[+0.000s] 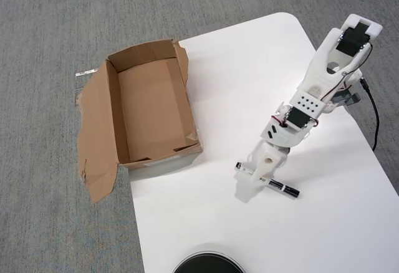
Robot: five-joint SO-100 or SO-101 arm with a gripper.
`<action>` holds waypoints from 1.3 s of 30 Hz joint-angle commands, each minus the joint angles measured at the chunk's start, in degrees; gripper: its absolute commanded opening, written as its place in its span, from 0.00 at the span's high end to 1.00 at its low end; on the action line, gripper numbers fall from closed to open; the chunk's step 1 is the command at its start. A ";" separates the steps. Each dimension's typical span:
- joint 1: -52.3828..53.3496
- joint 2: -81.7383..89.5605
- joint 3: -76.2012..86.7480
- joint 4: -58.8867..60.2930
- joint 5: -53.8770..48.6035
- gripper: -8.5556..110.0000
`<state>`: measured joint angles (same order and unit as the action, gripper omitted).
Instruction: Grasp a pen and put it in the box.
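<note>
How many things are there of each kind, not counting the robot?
Slim white marker pen with a black cap: 1
Brown cardboard box with torn flaps: 1
Round black thing at the bottom edge: 1
White table: 1
Total: 4

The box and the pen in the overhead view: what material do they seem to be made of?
The box looks like brown corrugated cardboard with a matte finish; its flaps are ragged and torn. The pen seems to be smooth plastic, a white barrel with a black cap, slightly glossy, though it is too small to be sure. It lies on the white table.
</note>
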<state>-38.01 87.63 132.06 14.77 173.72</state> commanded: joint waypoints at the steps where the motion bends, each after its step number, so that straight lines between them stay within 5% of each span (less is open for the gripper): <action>1: -1.63 -0.26 2.50 0.88 0.04 0.64; 39: -14.11 -3.43 -2.68 0.18 0.40 0.64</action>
<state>-50.23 86.75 129.77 14.77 173.63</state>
